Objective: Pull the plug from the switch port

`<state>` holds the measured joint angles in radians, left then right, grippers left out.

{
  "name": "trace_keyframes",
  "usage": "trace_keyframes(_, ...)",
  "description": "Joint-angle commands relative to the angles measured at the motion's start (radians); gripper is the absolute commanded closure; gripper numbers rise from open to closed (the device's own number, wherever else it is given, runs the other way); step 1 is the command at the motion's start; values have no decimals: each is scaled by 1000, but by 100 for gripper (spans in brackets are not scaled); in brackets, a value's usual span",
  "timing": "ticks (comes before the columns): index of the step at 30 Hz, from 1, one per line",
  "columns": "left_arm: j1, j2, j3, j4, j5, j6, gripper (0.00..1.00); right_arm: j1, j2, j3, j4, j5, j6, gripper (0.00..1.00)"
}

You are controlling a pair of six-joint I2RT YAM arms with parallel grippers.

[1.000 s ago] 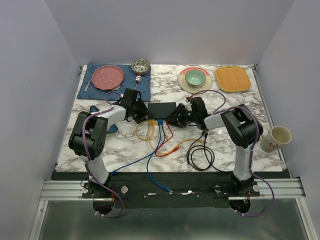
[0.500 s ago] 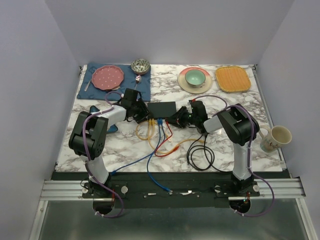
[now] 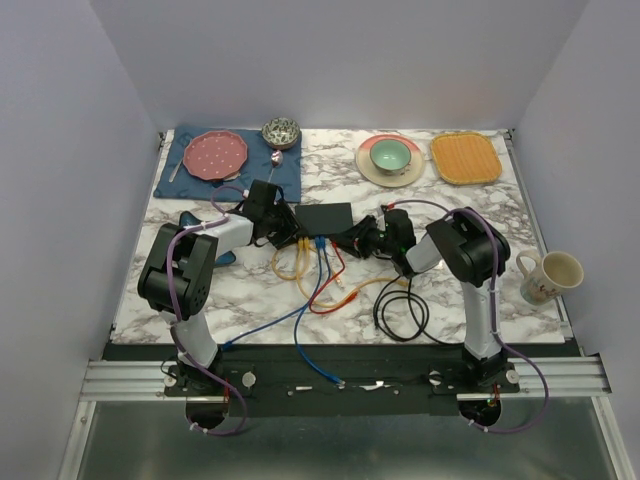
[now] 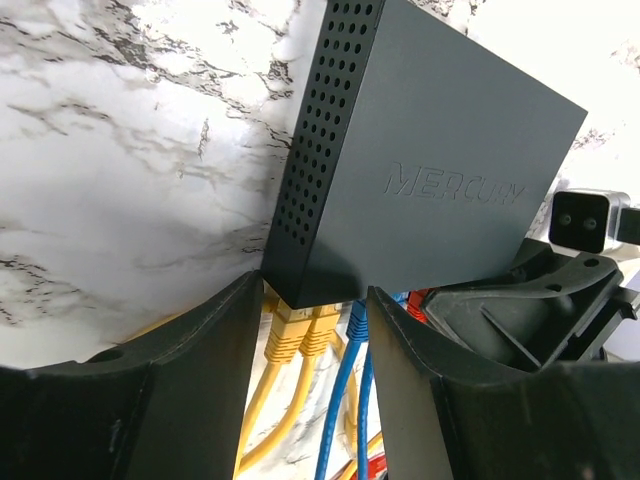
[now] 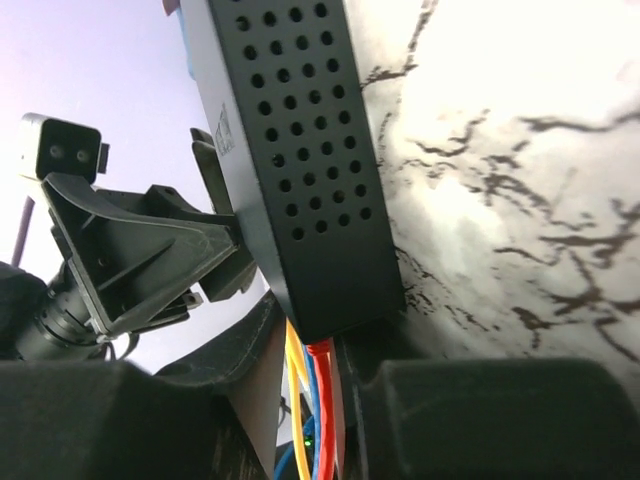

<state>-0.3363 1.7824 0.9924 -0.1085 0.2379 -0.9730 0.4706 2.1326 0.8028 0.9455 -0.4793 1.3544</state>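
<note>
Because the plug comes free only if the box stays put, the left hand (image 4: 314, 320) sits partly open astride the near-left corner of the switch (image 3: 325, 217), seemingly clamping it in place at the middle of the counter (image 3: 200, 300). The right hand (image 5: 314, 340), at the switch's near-right corner, has narrowed onto the red plug (image 5: 321, 362), which appears seated in its socket. A straight pull toward the near edge looks next.

We see the switch (image 3: 325, 216), a flat matte-black box with perforated sides and MERCURY embossed on top, lying mid-way on the marble table (image 3: 540, 215), with two yellow plugs (image 4: 300, 330), two blue plugs (image 4: 357, 318) and a red plug (image 5: 321, 350) seated along its near edge.
</note>
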Motion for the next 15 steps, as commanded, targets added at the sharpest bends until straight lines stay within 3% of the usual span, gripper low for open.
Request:
trace_keyframes(1,-18,-14,-29,-39,17,5,40,7,26,12,47,50,31,74)
trace_keyframes(11,-18,-60,-17,-17,9,-13,40,5,1,-63,69,28,-21,99)
trace_keyframes(15,-18,-83,47,45,35,-38,40,3,-40,-56,-29,-5,-116,99)
